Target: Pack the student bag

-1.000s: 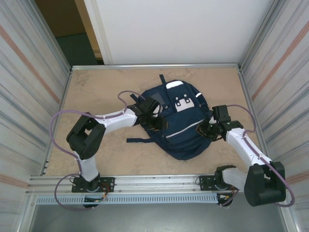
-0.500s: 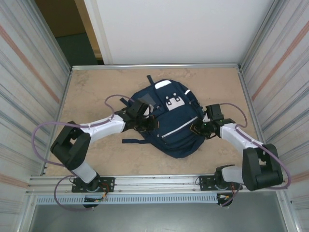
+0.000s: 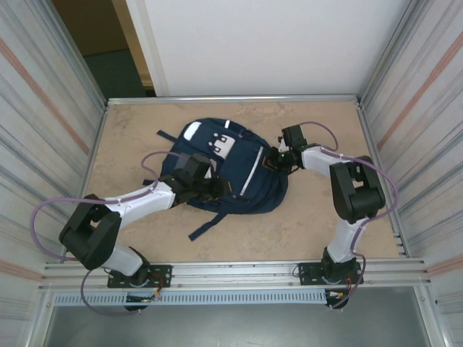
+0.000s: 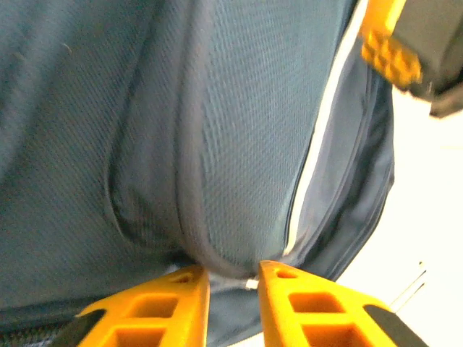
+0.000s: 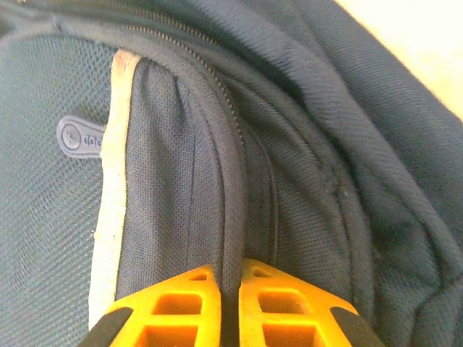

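Observation:
The student bag, navy with white stripes and a pale patch, lies flat on the tan table, left of centre and toward the back. My left gripper rests on its near left part; in the left wrist view a piped seam of the bag runs between its orange fingertips, which stand slightly apart. My right gripper is at the bag's right edge. Up close its jaws are shut on a piped ridge of the bag beside a zip. One of its orange fingers shows at the left wrist view's top right.
A dark strap trails from the bag toward the front. Corrugated metal walls close both sides and a white panel the back. An aluminium rail runs along the near edge. Bare table lies front right.
The bag has slid left and toward the back, turning as it went. Both arms moved with it, the right arm stretching far back and the left forearm swinging left.

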Controlling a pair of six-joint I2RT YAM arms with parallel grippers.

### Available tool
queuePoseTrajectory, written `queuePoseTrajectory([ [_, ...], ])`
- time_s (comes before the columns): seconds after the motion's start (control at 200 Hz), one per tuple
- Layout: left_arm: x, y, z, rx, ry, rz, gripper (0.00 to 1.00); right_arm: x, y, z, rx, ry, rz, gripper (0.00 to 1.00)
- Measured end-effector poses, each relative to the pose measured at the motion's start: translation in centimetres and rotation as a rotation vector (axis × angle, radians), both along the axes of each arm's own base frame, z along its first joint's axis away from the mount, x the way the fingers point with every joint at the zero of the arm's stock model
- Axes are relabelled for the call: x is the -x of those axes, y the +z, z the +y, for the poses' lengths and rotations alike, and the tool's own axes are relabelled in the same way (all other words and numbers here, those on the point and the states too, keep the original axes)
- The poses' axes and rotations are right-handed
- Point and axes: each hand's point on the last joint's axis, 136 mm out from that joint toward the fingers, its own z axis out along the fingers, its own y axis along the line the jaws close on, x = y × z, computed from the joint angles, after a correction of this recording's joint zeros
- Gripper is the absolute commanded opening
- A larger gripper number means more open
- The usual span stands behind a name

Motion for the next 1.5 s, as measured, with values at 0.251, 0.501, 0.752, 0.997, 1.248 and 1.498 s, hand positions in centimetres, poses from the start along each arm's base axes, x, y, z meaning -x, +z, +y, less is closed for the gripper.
queuePoseTrajectory([
  [0.251, 0.5, -0.9, 0.7, -0.034, 0.006, 0.025, 0.37, -1.5, 1.4, 0.7, 0.021, -0.011, -0.072, 0.4],
  [0.501, -0.7, -0.9, 2.4, -0.111, 0.06, 0.017, 0.46, 2.5, 5.8, -1.8, 0.127, -0.035, -0.146, 0.51],
  [0.752, -3.5, 1.2, 1.7, -0.093, 0.091, -0.032, 0.45, 8.6, 6.7, -0.6, 0.184, 0.027, -0.173, 0.51],
  [0.997, -4.4, -0.9, 0.9, -0.128, 0.07, 0.015, 0.26, 14.7, 6.1, 4.3, 0.197, 0.095, -0.172, 0.6],
  [1.248, -4.5, -0.7, 1.1, -0.136, 0.073, 0.013, 0.52, 18.2, 6.4, 7.3, 0.216, 0.075, -0.221, 0.63],
  [1.498, -5.7, 0.0, 1.2, -0.166, 0.087, -0.014, 0.46, 17.3, 6.9, 6.8, 0.231, 0.014, -0.265, 0.62],
])
